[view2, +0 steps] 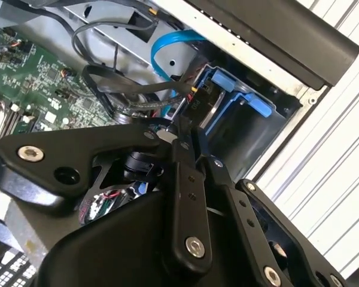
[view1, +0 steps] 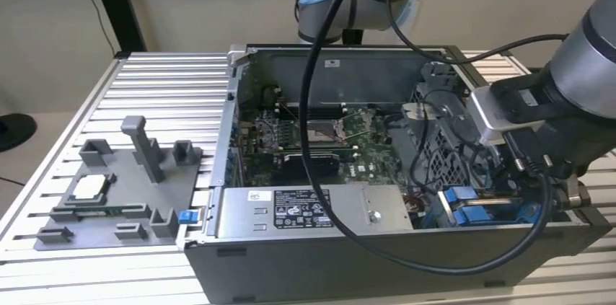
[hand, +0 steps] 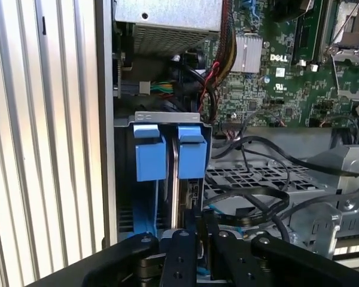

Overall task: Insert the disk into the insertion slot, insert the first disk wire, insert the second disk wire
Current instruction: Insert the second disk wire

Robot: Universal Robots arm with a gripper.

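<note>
Cables hide much of what I see: black loops cross the grey perforated panel beside the insertion slot, where the disk sits edge-on between blue plastic tabs, only its thin metal rim showing. My gripper has its black jointed fingers pinched together at the disk's end, on what looks like a black connector, though I cannot tell.
</note>
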